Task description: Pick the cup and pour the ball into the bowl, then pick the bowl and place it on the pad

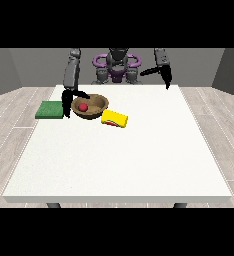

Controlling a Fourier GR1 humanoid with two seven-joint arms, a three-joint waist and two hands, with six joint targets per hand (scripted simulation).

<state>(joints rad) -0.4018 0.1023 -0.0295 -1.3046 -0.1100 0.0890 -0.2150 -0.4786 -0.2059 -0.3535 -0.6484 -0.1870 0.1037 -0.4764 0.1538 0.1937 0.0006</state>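
A brown bowl (91,107) rests on the white table (139,160) at the back left, with a red ball (82,107) inside it. A yellow cup (114,118) with a red inside lies on its side just right of the bowl. A green pad (50,109) lies flat left of the bowl. The hand at the view's left (67,100) hangs between pad and bowl, fingers straight down at the bowl's left rim, thumb reaching over the rim. The hand at the view's right (164,74) is held up over the table's far edge, fingers straight, holding nothing.
The robot's body (117,67) stands behind the table's far edge. Table edges run along the front and both sides, and wooden floor surrounds the table.
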